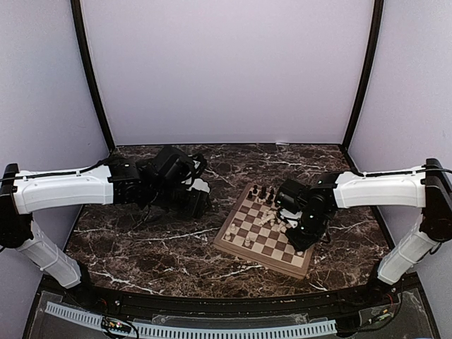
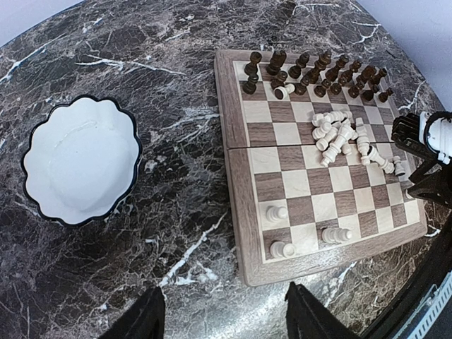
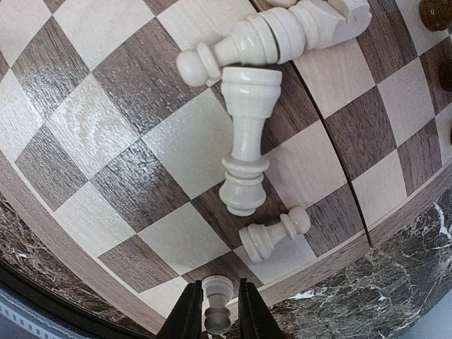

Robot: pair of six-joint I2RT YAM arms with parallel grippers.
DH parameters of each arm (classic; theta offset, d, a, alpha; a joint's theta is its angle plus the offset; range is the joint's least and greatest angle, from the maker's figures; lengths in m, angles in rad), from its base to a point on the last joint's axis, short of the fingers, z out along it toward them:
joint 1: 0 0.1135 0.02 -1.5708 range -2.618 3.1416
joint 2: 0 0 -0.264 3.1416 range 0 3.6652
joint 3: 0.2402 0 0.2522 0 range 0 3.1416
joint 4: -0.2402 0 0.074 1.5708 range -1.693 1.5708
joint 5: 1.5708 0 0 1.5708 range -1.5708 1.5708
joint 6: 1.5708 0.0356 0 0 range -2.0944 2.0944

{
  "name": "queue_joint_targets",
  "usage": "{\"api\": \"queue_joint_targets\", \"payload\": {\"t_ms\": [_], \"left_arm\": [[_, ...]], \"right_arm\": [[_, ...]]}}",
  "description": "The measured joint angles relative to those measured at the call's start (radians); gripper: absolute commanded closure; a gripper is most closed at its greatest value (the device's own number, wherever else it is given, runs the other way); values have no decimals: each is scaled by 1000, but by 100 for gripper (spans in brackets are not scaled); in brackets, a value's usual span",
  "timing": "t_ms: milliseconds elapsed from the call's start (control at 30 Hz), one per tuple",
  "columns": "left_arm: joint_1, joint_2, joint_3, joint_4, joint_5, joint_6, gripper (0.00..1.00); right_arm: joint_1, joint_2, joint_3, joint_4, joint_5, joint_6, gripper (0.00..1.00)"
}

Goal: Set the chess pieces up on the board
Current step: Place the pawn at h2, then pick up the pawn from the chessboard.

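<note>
1. The right claw (image 3: 217, 319) is opening slightly around a small pale pawn (image 3: 217, 300), with one finger on each side of it. The pawn stands on a corner square just inside the tan rim of the board (image 1: 263, 232).
2. The board lies on the dark marble bench (image 1: 162, 247), right of centre, turned at an angle to the near edge. Seen from above, the right claw hangs over its right-hand side.
3. In the right wrist view a tall pale piece (image 3: 244, 148) lies on its side across several squares. Its wide end touches another toppled pale piece (image 3: 272, 35).
4. A fallen pawn (image 3: 272, 239) lies just beside the tall piece's other end, near the rim.
5. The dark pieces (image 2: 318, 74) stand in two rough rows along the far edge of the board. One pale piece (image 2: 282, 90) is tipped over among them.
6. A loose pile of pale pieces (image 2: 342, 134) lies jumbled around the middle of the board, toward the right arm's side.
7. Three more pale pawns (image 2: 277, 212) sit well apart from each other on the two rows nearest the left wrist camera.
8. The left claw (image 2: 229, 318) is spread wide with nothing between its fingers. It hangs above bare marble, between the board and a white scalloped bowl (image 2: 81, 162).
9. The bowl has a dark rim and sits on the bench, left of the board and apart from it.
</note>
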State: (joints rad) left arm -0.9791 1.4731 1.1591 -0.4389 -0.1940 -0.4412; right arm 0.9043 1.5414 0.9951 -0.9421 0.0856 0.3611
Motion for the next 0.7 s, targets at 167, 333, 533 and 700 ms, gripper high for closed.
{"api": "queue_joint_targets", "payload": {"t_ms": [167, 333, 533, 700], "left_arm": [[0, 6, 0, 0, 0, 0, 39], [0, 7, 0, 0, 0, 0, 39], [0, 7, 1, 0, 1, 0, 39], [0, 15, 18, -3, 3, 1, 39]], "right_arm": [[0, 2, 7, -5, 5, -1, 75], [-3, 5, 116, -60, 5, 3, 72], [-55, 4, 214, -61, -4, 19, 71], [-92, 8, 167, -61, -14, 32, 70]]}}
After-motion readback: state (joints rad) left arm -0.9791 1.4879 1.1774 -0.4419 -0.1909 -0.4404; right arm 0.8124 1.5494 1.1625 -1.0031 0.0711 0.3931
